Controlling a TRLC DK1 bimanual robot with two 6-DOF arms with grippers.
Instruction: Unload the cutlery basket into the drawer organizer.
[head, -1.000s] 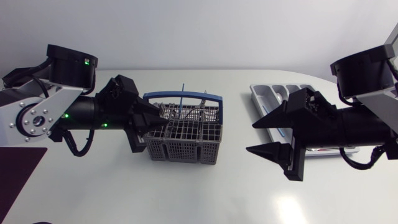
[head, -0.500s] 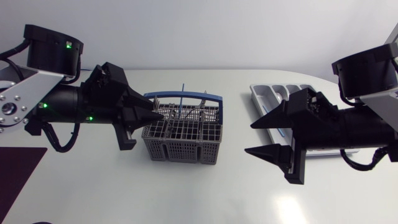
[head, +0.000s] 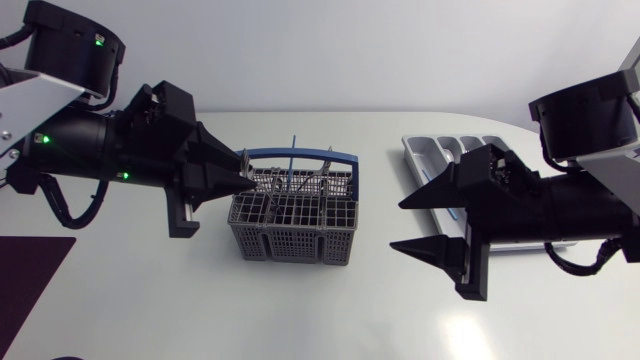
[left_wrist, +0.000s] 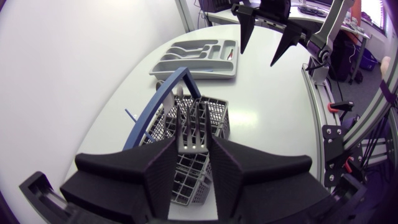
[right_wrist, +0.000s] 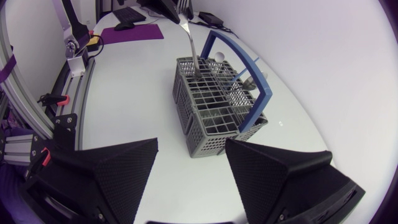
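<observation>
One white table (head: 330, 310) with cutlery basket (head: 290, 243), drawer organizer (head: 425, 150), purple mat (head: 28, 285)

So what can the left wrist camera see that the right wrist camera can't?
Only the left wrist view shows the grey drawer organizer, with the right arm's jaws hanging open past it. Only the right wrist view shows the fork's thin handle reaching down into the cutlery basket. Both show the basket with its blue handle, and the fork that the left arm's jaws are shut on.
</observation>
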